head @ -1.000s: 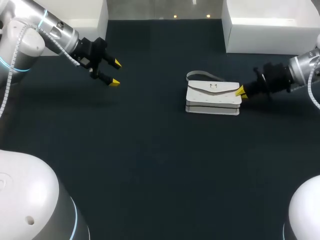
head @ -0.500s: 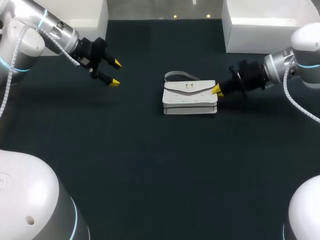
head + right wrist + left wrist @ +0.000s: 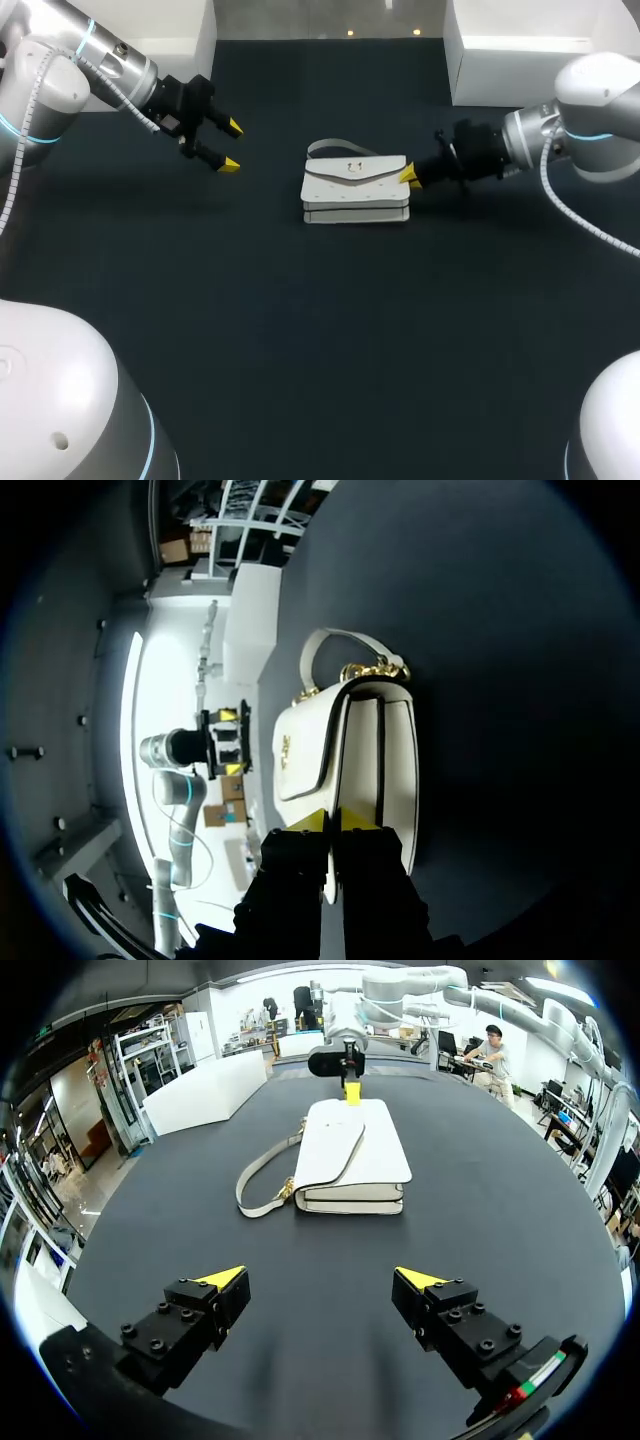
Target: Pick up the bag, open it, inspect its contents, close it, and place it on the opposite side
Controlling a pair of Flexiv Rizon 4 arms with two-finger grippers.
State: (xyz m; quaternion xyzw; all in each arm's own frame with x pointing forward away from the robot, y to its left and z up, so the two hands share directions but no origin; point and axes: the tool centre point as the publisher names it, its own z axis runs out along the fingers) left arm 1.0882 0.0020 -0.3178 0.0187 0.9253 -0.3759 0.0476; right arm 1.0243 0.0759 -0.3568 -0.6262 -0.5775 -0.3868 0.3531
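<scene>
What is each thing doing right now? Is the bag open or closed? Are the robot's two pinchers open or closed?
bag: flap closed, lying on the table.
strap: lying loose on the table beside the bag.
left gripper: open, holding nothing, well away from the bag.
right gripper: fingers close together, pinching the end of the bag.

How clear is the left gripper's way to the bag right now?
Probably yes, clear: left gripper open, only bare table between it and the bag; right gripper sits at the bag's far end.
</scene>
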